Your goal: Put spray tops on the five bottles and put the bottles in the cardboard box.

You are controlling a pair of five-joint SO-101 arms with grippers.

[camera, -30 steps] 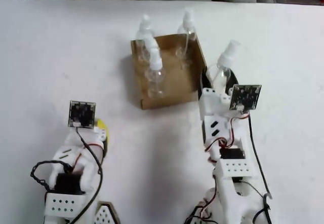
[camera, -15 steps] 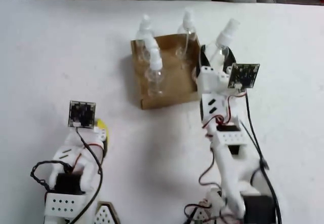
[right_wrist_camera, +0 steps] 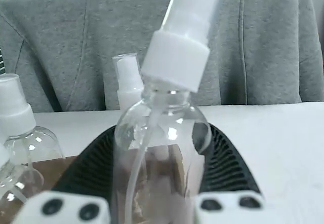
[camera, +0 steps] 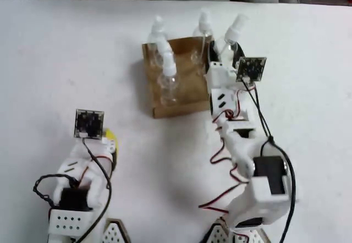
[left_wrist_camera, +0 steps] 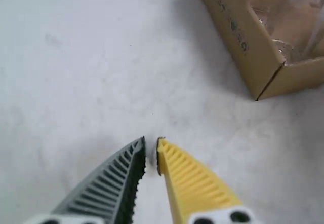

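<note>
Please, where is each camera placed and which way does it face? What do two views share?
High view: fixed above the table, looking down; the left arm and right arm show.
Left wrist view: on the left wrist, facing down past the left gripper to the table and a corner of the box.
Right wrist view: on the right wrist, facing level across the table to grey cloth; the right gripper holds a bottle.
Shared: high and left wrist views show the box; high and right wrist, that bottle.
</note>
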